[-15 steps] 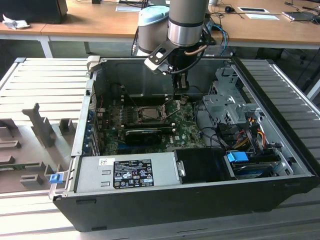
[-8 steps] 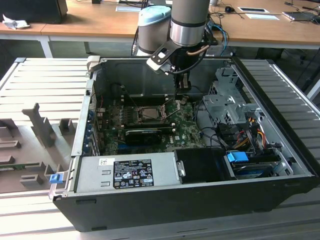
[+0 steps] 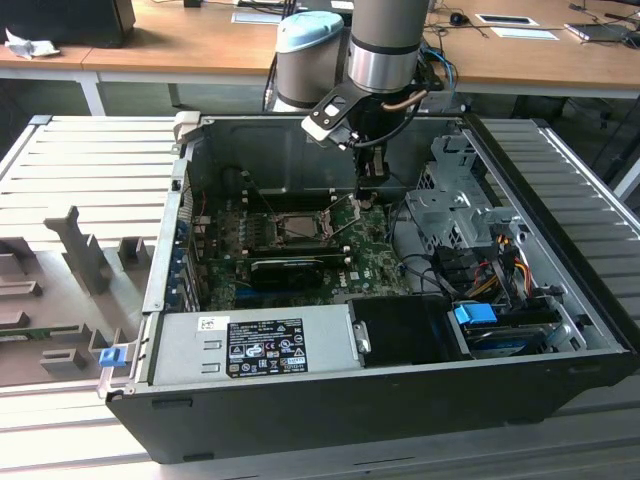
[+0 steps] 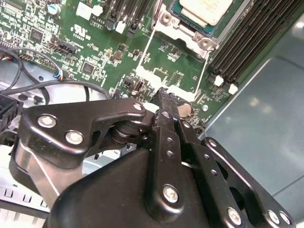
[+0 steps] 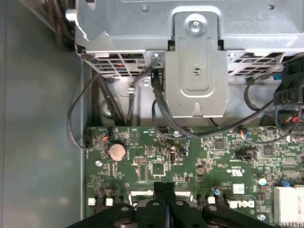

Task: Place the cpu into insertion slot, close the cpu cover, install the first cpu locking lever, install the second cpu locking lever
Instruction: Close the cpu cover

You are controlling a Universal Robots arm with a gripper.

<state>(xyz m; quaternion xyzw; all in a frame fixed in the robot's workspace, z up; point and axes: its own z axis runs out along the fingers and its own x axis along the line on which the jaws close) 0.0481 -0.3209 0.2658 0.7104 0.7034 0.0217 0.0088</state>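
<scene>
The gripper is hanging inside the open case, low over the motherboard and to the exterior view's right of the slot. Its fingers are pressing together, gripping nothing. The cpu is lying tan face up in the slot.

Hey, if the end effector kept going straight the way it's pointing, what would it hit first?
The end effector would probably meet the green motherboard, on small components just beside the insertion slot rather than the cpu; depth is unclear.
</scene>
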